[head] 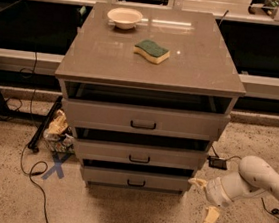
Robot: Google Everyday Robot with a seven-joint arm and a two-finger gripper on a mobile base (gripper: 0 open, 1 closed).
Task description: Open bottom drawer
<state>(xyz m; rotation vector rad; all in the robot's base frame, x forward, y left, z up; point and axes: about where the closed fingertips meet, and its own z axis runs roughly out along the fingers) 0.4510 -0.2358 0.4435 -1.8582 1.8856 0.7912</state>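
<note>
**Grey bottom drawer shut, gripper off to its right corner**

Grey laminate runs across the whole cabinet [110, 60], with a bowl [124, 17] and a green-and-yellow sponge [152, 51] on its top. The bottom drawer [107, 176] is the lowest of the three fronts, just above the speckled floor and under the middle drawer [105, 151]. It looks pushed in.

Its flat front faces out into the room, toward where I stand. Its long axis lies level, left to right. The small black handle [136, 183] sits in the middle and runs the same way, so I'd expect the drawer to slide straight out toward me.

The gripper [199, 204] hangs low beside the drawer's right end, near it but not touching, on the white arm [258, 177] coming in from the right. Its two pale fingers [210, 218] are spread wide with nothing between them. I'd say it is held down there because the handle is so close to the floor. It would have to cross leftward to the handle before closing on it.
</note>
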